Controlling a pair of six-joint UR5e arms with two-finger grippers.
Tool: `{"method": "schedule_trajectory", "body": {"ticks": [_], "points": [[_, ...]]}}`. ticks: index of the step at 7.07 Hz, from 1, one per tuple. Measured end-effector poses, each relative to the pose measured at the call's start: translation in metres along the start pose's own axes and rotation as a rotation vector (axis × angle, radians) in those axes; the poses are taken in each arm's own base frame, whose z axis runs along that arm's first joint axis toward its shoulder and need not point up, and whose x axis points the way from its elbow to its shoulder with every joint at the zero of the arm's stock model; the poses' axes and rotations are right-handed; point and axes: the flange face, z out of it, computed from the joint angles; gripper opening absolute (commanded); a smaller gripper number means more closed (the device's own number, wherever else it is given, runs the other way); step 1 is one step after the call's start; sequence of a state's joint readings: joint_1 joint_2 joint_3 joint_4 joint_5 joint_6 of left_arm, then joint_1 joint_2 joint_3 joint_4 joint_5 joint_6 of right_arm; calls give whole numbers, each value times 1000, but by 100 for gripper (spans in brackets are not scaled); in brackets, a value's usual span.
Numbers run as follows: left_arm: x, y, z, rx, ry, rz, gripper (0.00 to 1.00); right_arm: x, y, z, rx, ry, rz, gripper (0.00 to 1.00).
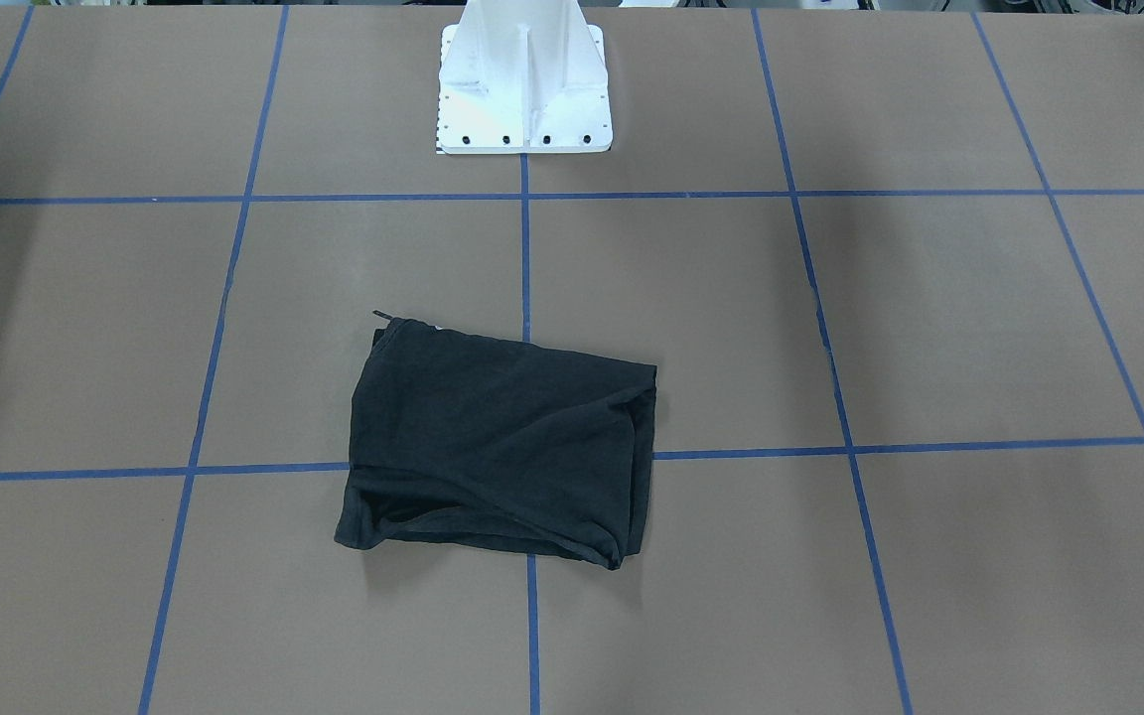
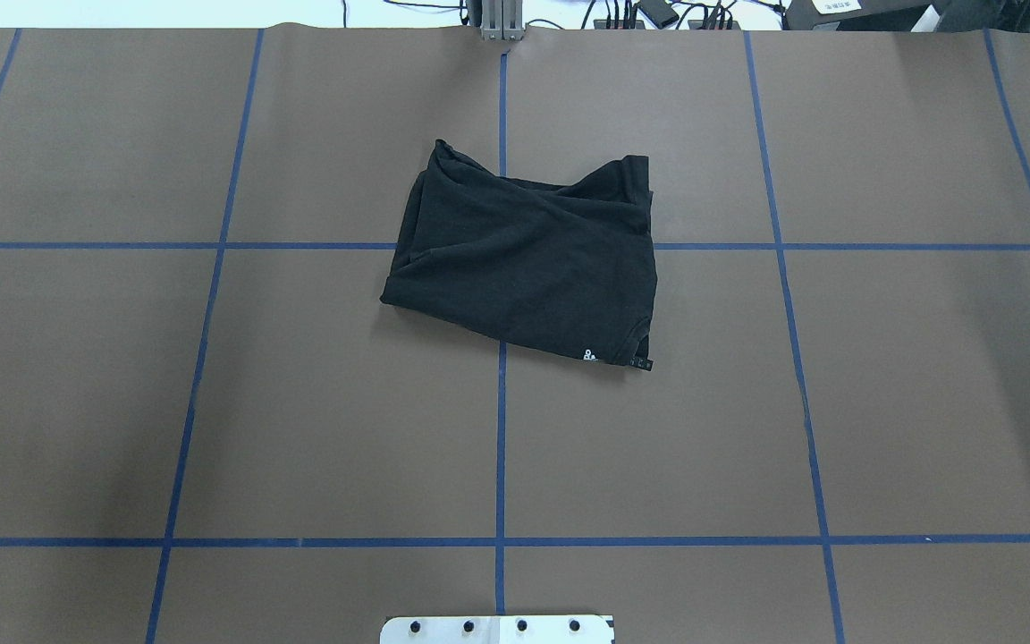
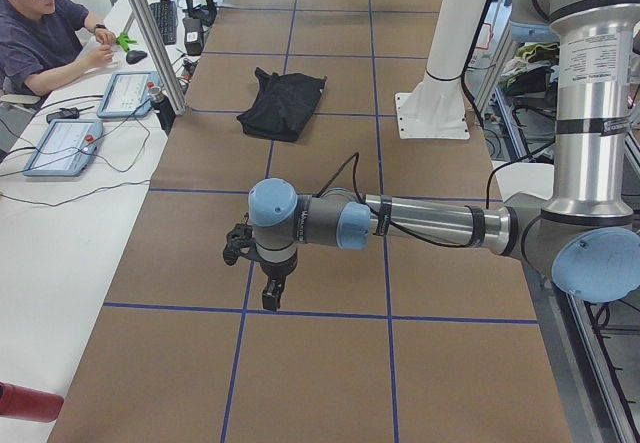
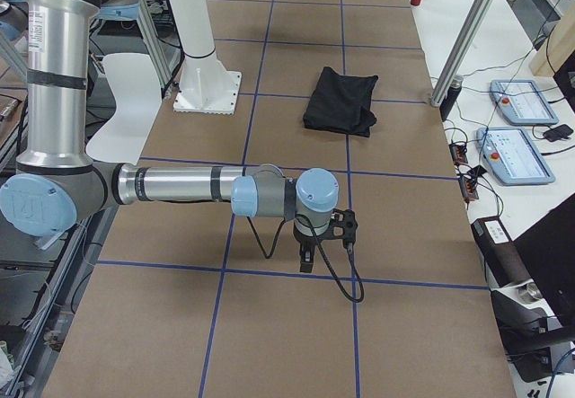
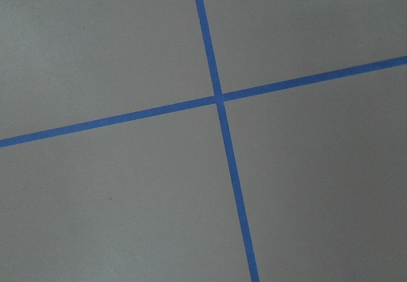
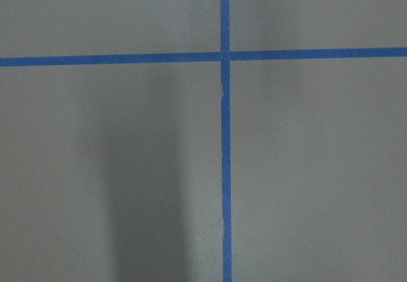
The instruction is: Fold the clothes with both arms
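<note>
The black T-shirt (image 2: 528, 259) lies folded into a rough rectangle at the table's middle, plain black side up, with a small white mark at one corner. It also shows in the front-facing view (image 1: 502, 447), the left view (image 3: 283, 103) and the right view (image 4: 341, 100). My left gripper (image 3: 272, 296) shows only in the exterior left view, hanging over bare table well away from the shirt. My right gripper (image 4: 306, 261) shows only in the exterior right view, likewise far from the shirt. I cannot tell whether either is open or shut.
The brown table is marked with a blue tape grid (image 2: 502, 447). The white pedestal mount (image 1: 522, 89) stands at the robot's side. An operator (image 3: 40, 33) sits beside the table's far edge with tablets (image 3: 65, 143). Both wrist views show only table and tape.
</note>
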State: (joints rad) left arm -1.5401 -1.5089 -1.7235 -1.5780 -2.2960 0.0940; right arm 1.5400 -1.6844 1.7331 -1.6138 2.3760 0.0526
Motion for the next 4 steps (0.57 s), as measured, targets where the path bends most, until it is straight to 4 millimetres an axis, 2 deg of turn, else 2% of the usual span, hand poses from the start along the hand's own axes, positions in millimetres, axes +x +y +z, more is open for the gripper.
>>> {"method": "schedule_trajectory", "body": {"ticks": [4], "points": [[1,1,-1,3,-1,-95,100,2,-1,1,-2,1,19,100]]}}
